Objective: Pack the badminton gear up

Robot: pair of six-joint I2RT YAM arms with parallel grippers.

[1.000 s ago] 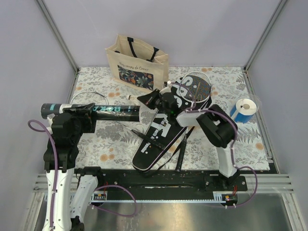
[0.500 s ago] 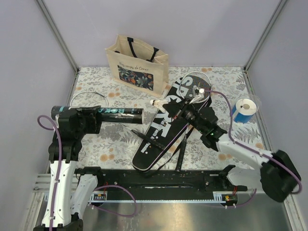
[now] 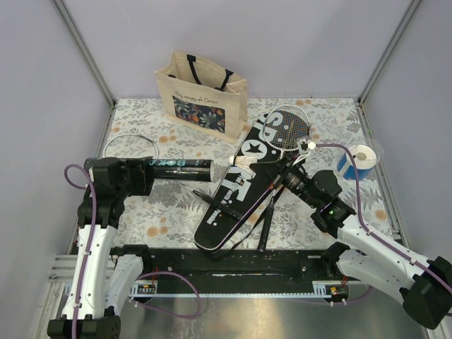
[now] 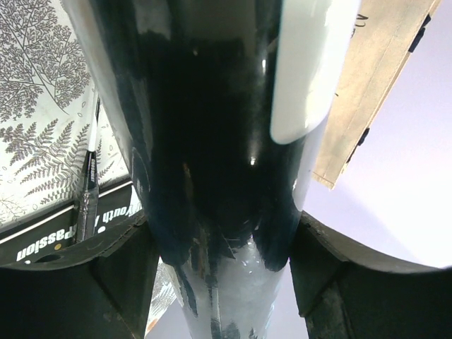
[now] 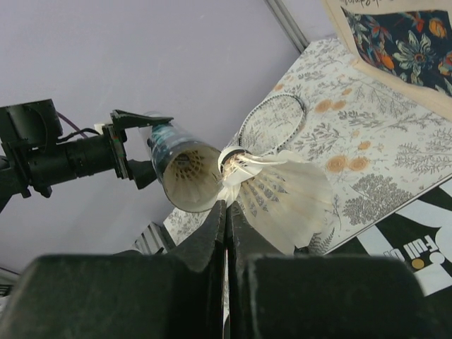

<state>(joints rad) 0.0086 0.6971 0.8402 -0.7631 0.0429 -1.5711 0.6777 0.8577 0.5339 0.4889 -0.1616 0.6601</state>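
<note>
My left gripper (image 3: 139, 174) is shut on the long black tube (image 3: 176, 168) and holds it level above the table, open end to the right. In the left wrist view the tube (image 4: 212, 141) fills the space between the fingers (image 4: 106, 275). My right gripper (image 3: 263, 171) is shut on a white feather shuttlecock (image 3: 239, 164), just right of the tube's mouth. In the right wrist view the shuttlecock (image 5: 282, 191), pinched at my fingertips (image 5: 227, 208), points cork-first at the open tube end (image 5: 187, 176). The black "SPORT" cover (image 3: 236, 194) lies diagonally with a racket head (image 3: 289, 127) on its top end.
The beige tote bag (image 3: 201, 92) stands at the back. A second racket head (image 3: 131, 145) lies at the left, behind the tube. The blue-and-white roll (image 3: 360, 161) sits at the right. Metal frame posts border the floral mat (image 3: 332, 120).
My right arm has swung out to the right and raised the shuttlecock toward the tube's mouth. The left gripper has shifted the tube a little right and down.
</note>
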